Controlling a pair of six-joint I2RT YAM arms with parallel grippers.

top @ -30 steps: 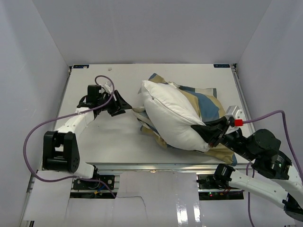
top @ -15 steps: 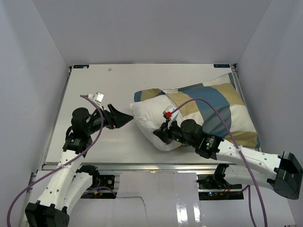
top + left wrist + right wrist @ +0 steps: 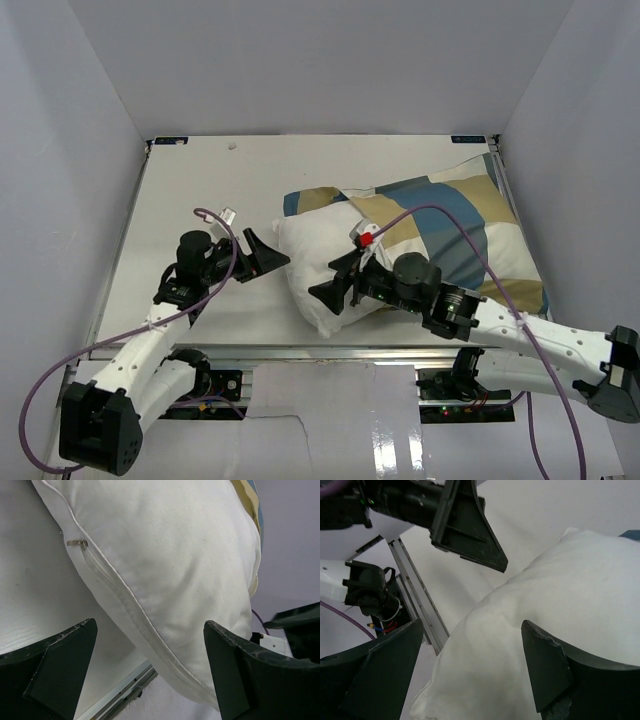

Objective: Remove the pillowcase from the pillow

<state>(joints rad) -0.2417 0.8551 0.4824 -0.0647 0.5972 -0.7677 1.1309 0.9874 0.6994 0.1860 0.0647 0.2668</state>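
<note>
"White cloth stuck out on one side. What was that?" Ben asked.

"That was the pillow (image 3: 312,270)," Ana said. "It lay on the table (image 3: 200,190), and its left end poked out of the pillowcase (image 3: 450,225). The rest of it sat inside that blue, tan and cream cover, toward the right side of the table."

"Did a hand hold it?"

"No. The left hand (image 3: 268,252) was open wide, just beside the bare end of the pillow, and it held nothing. The right hand (image 3: 330,280) was open too, over the near corner of the white part, and nothing was in it."

"So which step was it?"

"I think it was the middle one. The pillow was partly out, but a big part of it was in the cover. Both hands looked ready to take a hold."

"What did the next move need?"

"I'd say one hand had to close on the white end, maybe near the seam with the little zip (image 3: 77,543). The other had to pinch only the cover. Then they had to pull apart. If a hand pinched both cloths at once, the pillow would just drag along with the cover."
</note>
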